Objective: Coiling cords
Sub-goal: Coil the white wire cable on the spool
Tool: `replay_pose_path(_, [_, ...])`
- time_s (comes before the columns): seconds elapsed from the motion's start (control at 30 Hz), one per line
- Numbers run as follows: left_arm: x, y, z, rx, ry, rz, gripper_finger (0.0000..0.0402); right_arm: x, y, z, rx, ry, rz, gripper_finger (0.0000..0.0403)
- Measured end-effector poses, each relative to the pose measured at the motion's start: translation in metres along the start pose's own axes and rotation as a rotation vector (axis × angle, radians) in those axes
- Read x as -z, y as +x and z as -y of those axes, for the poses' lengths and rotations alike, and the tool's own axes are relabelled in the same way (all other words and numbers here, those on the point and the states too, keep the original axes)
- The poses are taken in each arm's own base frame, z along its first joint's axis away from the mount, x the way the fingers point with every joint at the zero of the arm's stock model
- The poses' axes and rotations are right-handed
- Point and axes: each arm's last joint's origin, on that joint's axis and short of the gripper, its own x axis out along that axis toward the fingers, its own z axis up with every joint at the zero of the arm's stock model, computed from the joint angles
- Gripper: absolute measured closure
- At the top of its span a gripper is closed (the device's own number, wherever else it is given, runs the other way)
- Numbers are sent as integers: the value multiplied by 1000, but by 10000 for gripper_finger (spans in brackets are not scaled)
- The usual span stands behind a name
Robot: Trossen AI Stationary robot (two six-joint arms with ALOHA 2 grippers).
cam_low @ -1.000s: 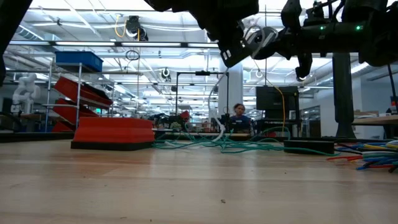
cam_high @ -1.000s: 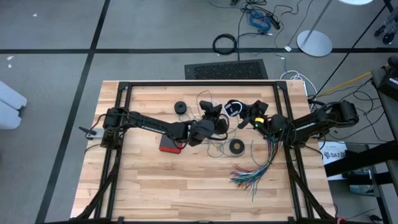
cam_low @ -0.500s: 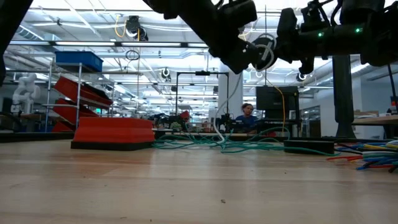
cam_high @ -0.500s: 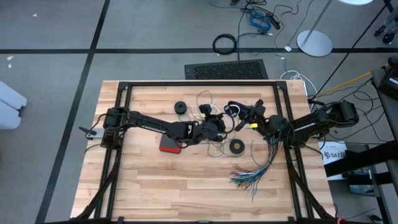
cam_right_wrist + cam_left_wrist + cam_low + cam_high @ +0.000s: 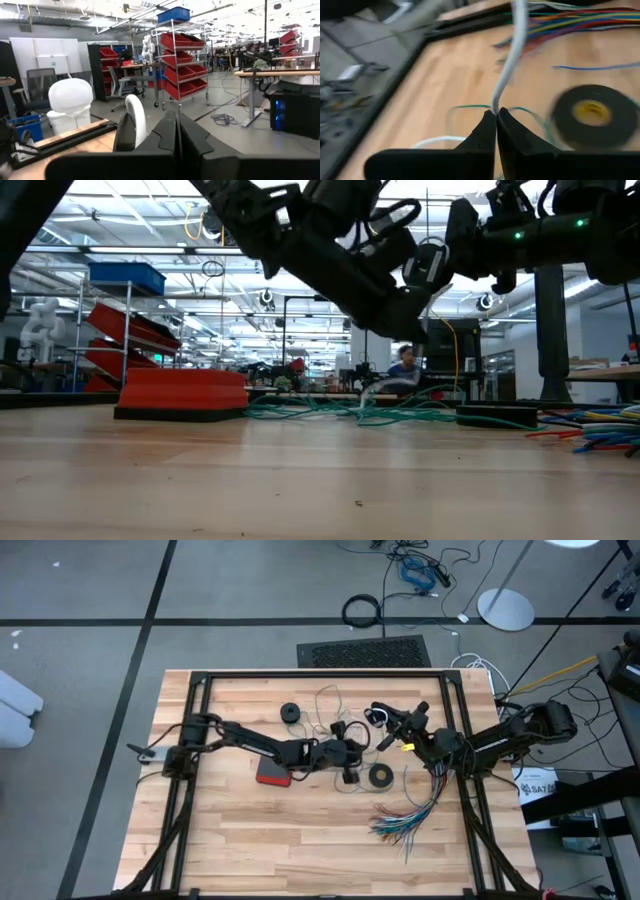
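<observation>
In the left wrist view my left gripper (image 5: 496, 114) is shut on the white cord (image 5: 512, 55), low over the table's middle (image 5: 349, 773). The teal-green cord (image 5: 470, 107) lies in loose loops on the wood under it (image 5: 342, 786). My right gripper (image 5: 176, 122) is shut and points up into the room. It stands right of centre (image 5: 392, 728), well above the table. The cord's round black-and-white piece (image 5: 136, 116) sits beside its fingers (image 5: 375, 715). My left gripper pinches the white cord (image 5: 495, 106) between its two fingertips, slanting down from the table's left. From the pinch the cord climbs away, clear of the wood. My right gripper keeps the cord's round piece (image 5: 134, 125) aloft beside its fingers. Those fingers hide where they grip.
A black tape ring (image 5: 380, 776) lies just right of my left gripper. Multicoloured wires (image 5: 405, 820) fan out at the near right. A red block (image 5: 272, 775) lies under my left arm, and a small black disc (image 5: 290, 712) rests farther back. A person sits in the room behind.
My left gripper has sunk toward the table and come toward the near edge, rolling as it went, with the white cord still in it. My right gripper has stayed in place and rolled a little.
</observation>
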Motion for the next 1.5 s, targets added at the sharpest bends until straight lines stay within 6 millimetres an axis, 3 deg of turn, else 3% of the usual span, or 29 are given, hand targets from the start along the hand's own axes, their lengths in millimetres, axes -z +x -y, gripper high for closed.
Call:
replay_pose_path(0.33, [13,8,11,56,12,-13,369,1,0,0,-5,-49,-10,403])
replay_pose_path(0.53, [10,12,15,205,-82,80,388,1,0,0,-11,-32,-4,403])
replay_pose_path(0.87, [7,20,-4,297,-262,152,397,-3,-2,-3,-71,8,28,403])
replay_pose_path(1.0, [17,32,-12,410,-386,189,399,-5,-3,-5,-107,21,38,403])
replay_pose_path(1.3, [36,56,-13,688,-601,214,401,2,-5,-7,-99,-80,-11,403])
replay_pose_path(1.5, [27,58,-12,733,-614,247,401,2,-7,-4,-87,2,-7,403])
